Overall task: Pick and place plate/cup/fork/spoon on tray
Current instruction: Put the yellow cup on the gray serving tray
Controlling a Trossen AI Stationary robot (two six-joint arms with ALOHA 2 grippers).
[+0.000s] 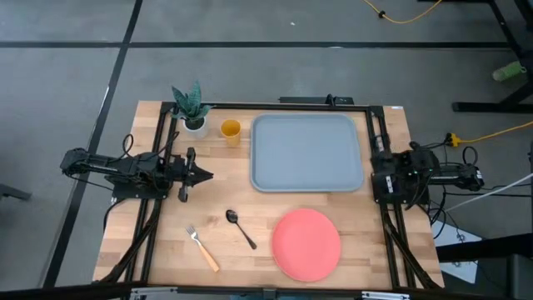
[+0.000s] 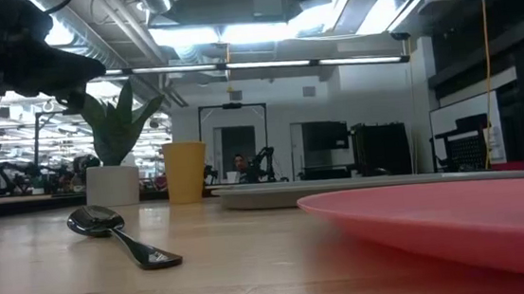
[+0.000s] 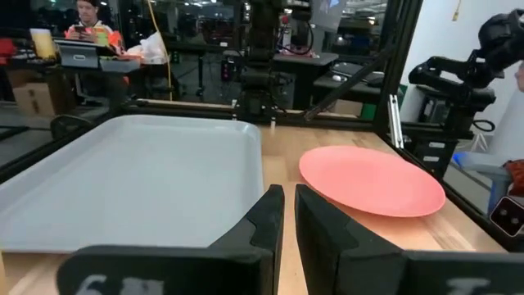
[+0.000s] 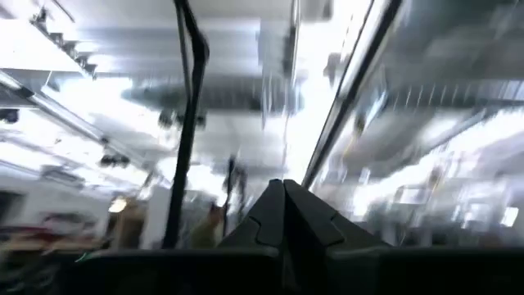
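The grey-blue tray (image 1: pixel 308 152) lies at the table's far middle. The coral-pink plate (image 1: pixel 306 243) lies flat near the front edge, in front of the tray. The yellow-orange cup (image 1: pixel 231 130) stands upright left of the tray. The dark spoon (image 1: pixel 240 227) and the orange-handled fork (image 1: pixel 201 247) lie on the wood left of the plate. My left gripper (image 1: pixel 204 175) hovers at the table's left, pointing toward the tray, shut and empty (image 3: pixel 288 221). My right gripper (image 4: pixel 284 201) is shut and empty, with its arm folded at the table's right edge (image 1: pixel 400 177), and points up at the ceiling.
A small white pot with a green plant (image 1: pixel 191 112) stands at the far left, beside the cup. A black frame (image 1: pixel 379 133) runs along the table's far, left and right sides. A person (image 3: pixel 86 20) sits in the room beyond the table.
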